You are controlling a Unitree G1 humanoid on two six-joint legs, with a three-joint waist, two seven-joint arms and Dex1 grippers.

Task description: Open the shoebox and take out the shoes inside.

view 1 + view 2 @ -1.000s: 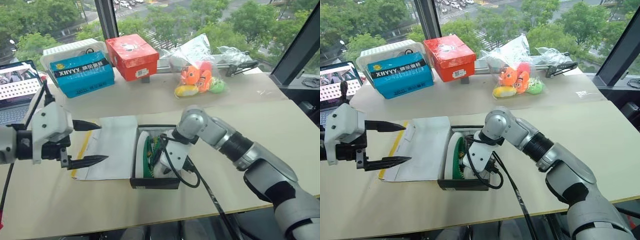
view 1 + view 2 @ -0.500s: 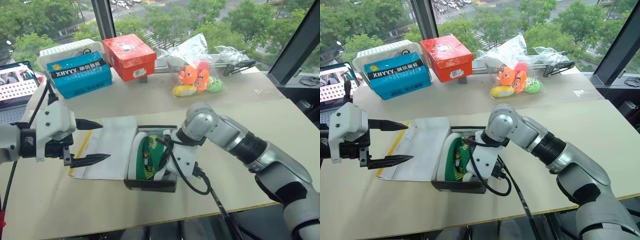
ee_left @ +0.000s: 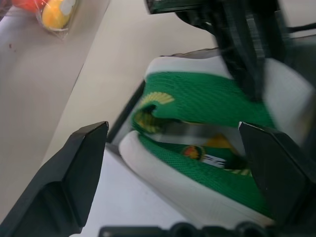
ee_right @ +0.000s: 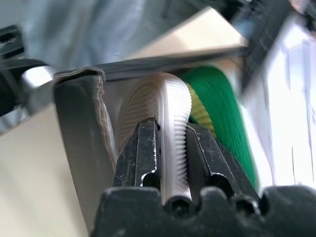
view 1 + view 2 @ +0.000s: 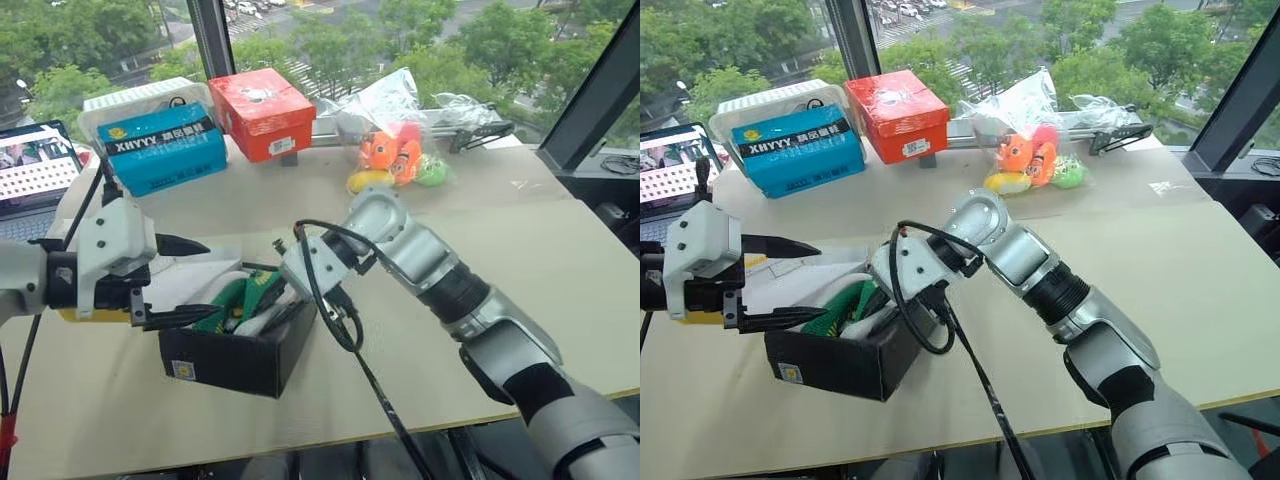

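Since a second ago, I see the black base of the shoebox (image 5: 235, 355) has tipped up and swung nearer the table's front edge, with my right gripper (image 4: 173, 153) drawn up and leftward out of its well. That right gripper is pinching the pale sole of one of the green shoes (image 5: 240, 300); the wrist view shows both fingers (image 4: 140, 153) pressed on the ribbed sole rim. The shoes now poke above the box's rim instead of lying flat inside. My left gripper (image 5: 185, 282) has stayed put just left of the box, its fingers spread wide, the shoes lying between them in the left wrist view.

The tan table (image 5: 520, 250) carries a blue box (image 5: 165, 148), a red-orange box (image 5: 265, 112) and a clear bag of plush toys (image 5: 395, 155) along the window side, well apart from the work. A laptop (image 5: 35, 180) sits at far left. The table's right half lies bare; windows behind show trees.
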